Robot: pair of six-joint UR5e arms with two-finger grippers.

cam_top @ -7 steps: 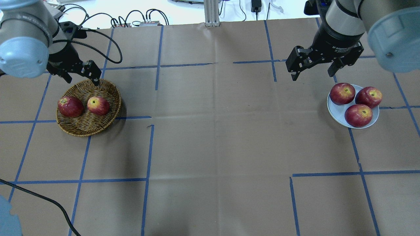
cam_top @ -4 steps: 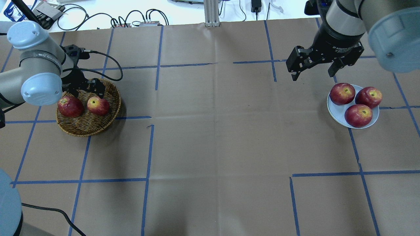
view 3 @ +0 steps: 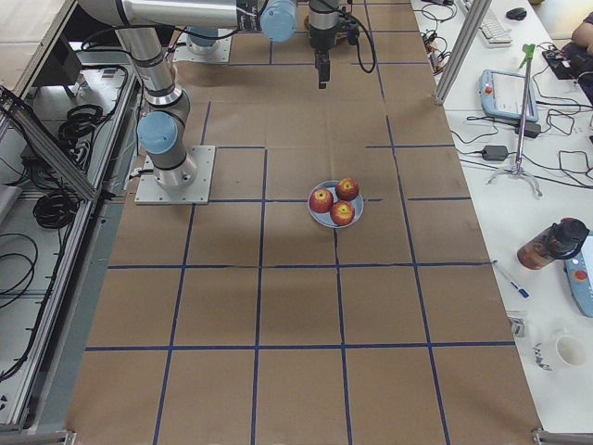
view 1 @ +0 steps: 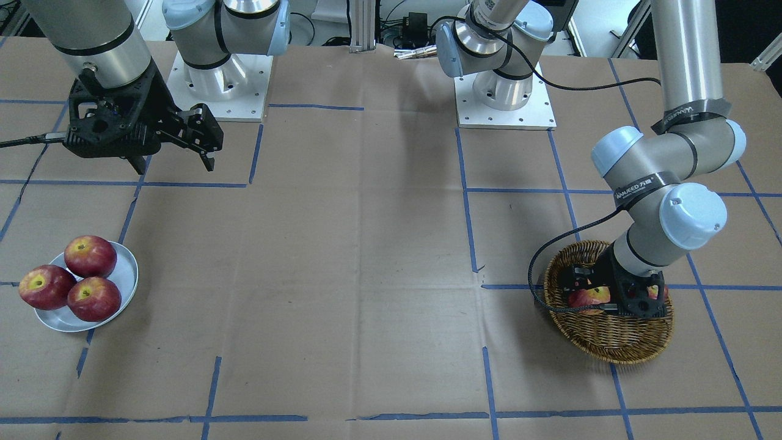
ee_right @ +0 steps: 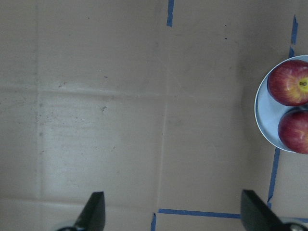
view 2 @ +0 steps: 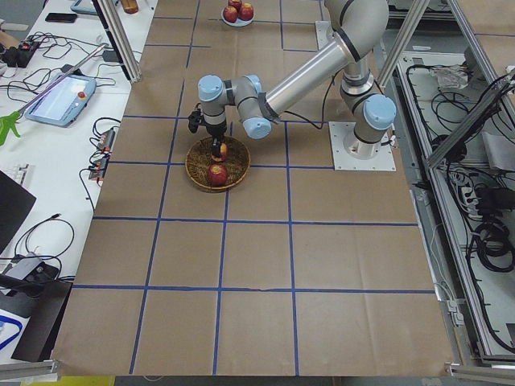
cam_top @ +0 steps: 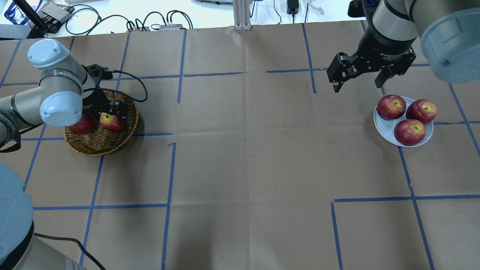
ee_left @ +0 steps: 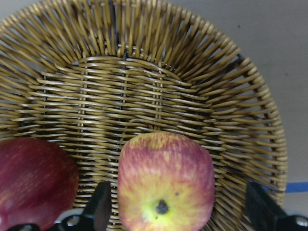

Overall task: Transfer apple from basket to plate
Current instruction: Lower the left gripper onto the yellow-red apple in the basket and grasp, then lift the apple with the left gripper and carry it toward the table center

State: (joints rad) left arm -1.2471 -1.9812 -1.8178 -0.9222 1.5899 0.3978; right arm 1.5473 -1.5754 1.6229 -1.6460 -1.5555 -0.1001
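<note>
The paler apple [cam_top: 111, 122], red streaked with yellow, lies in the brown wicker basket [cam_top: 98, 147] at the table's left. My left gripper [cam_top: 111, 115] is down inside the basket and open. In the left wrist view its fingers [ee_left: 102, 208] stand on either side of the apple [ee_left: 166, 178] with gaps, not touching it. The apple also shows in the front view [view 1: 588, 297]. My right gripper [cam_top: 357, 84] is open and empty, hovering over bare table just left of the pale plate [cam_top: 386, 134].
A darker red apple [cam_top: 83, 126] lies beside the paler one in the basket, close to my left finger. Three red apples [cam_top: 409, 132] fill the plate [view 1: 125, 269]. A black cable [cam_top: 131, 93] loops from my left wrist over the basket's rim.
My left arm has come down and forward into the basket, bringing the open gripper around the paler apple. The right arm, the apples and the plate have not moved.
</note>
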